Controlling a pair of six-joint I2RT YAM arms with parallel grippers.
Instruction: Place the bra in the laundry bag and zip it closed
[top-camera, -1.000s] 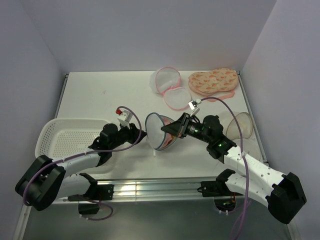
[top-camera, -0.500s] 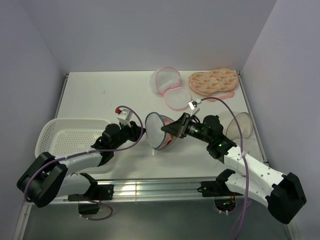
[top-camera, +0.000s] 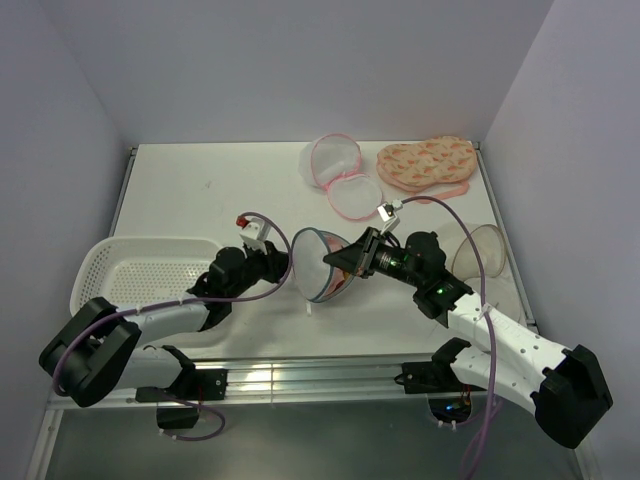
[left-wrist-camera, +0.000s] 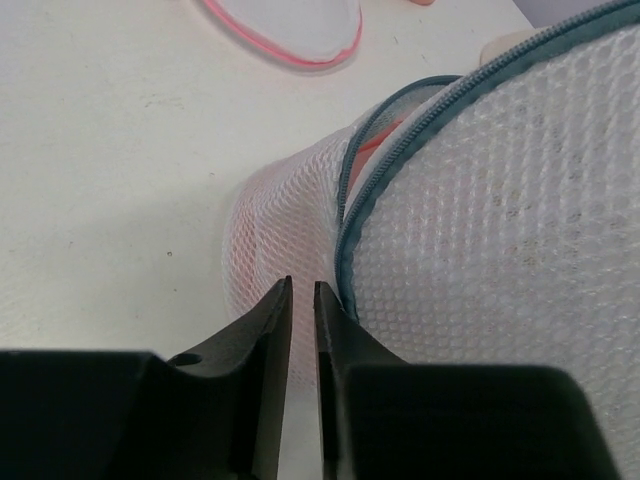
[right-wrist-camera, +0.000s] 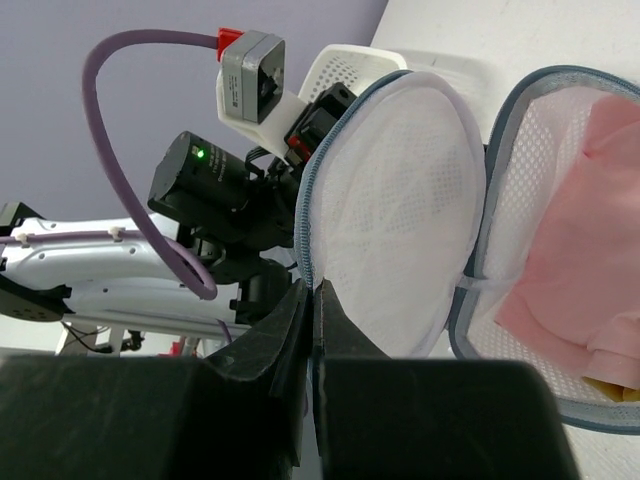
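Standing between both near-closed jaws, the laundry bag (top-camera: 322, 264) seems pinched by the right only.

Overhead view; wrist close-ups sharing laundry bag (top-camera: 322, 263).

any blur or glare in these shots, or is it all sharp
Top view: even light, no glare, soft shadows under the laundry bag. Left wrist view: mesh and grey zip crisp, the near black fingers soft-edged, the table slightly washed out. Right wrist view: tilted, the dark fingers blurred up close, the pink fabric inside soft and bright.
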